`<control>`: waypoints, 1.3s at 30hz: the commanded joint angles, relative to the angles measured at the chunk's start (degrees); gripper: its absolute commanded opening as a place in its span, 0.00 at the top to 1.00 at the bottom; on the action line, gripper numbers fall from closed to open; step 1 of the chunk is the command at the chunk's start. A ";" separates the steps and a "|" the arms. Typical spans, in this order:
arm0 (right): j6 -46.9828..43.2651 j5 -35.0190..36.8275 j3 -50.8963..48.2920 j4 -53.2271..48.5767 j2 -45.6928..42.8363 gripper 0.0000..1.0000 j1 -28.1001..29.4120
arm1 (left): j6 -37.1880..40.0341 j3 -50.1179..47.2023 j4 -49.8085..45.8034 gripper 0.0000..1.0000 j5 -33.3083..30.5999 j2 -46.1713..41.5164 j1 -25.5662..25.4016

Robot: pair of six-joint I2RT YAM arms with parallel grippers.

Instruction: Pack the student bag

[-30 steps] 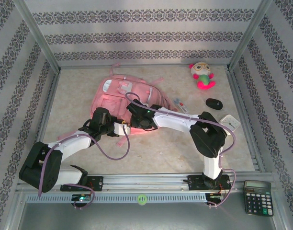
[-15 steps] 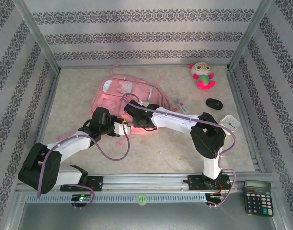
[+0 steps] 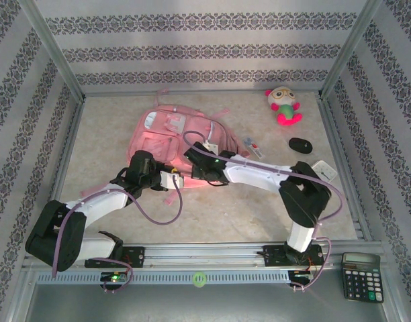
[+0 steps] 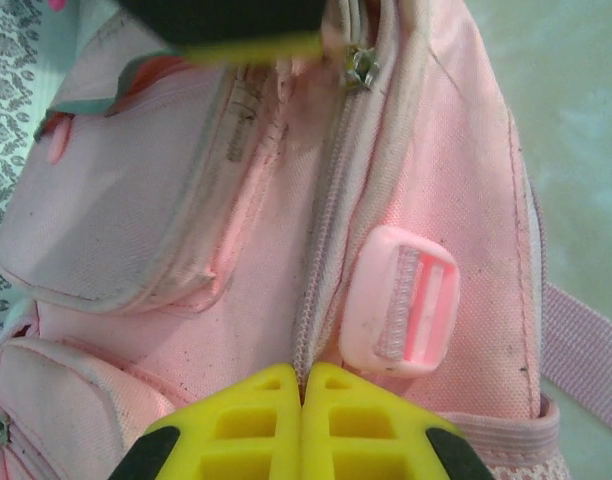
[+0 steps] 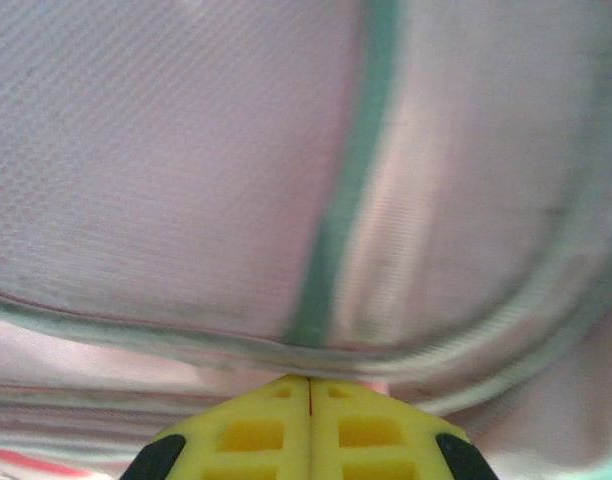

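Against the left pincer [image 4: 303,372] lies the student bag [image 4: 186,200].

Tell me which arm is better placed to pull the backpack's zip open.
Left, probably: the left gripper sits at the zip on the student bag; the right gripper is shut at the bag's fabric.

A round white plush toy with a pink base [image 3: 283,105] lies far right. Nearer are a black oval mouse [image 3: 300,144], a small flat pack [image 3: 254,148] and a small white square clock [image 3: 324,170]. A black desk calculator [image 3: 360,276] sits near right.
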 commanded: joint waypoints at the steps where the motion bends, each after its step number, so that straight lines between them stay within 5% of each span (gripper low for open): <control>1: 1.86 3.98 -5.77 -0.45 -4.06 0.97 -2.91 | -0.71 -0.18 -1.29 1.00 -2.60 -1.38 -0.33; 9: 0.63 -3.90 -18.60 14.95 -12.91 0.93 -7.17 | -4.24 1.38 -3.88 1.00 -0.50 -2.80 -0.30; 13: -3.22 -13.34 -24.02 25.63 -17.94 0.71 -8.79 | -9.94 5.99 -10.13 0.61 9.21 -4.04 -0.38; 16: -5.38 -18.51 -25.51 27.63 -20.23 0.67 -10.48 | -10.53 9.90 -14.71 0.51 13.53 -2.69 -1.14; 28: -7.28 -30.81 -28.03 33.04 -19.86 0.61 -13.99 | -0.97 17.09 -21.91 0.50 11.58 10.11 -5.83; 39: -10.20 -38.06 -27.85 32.98 -14.38 0.59 -17.33 | -2.54 11.25 -3.67 0.52 5.15 14.87 -7.36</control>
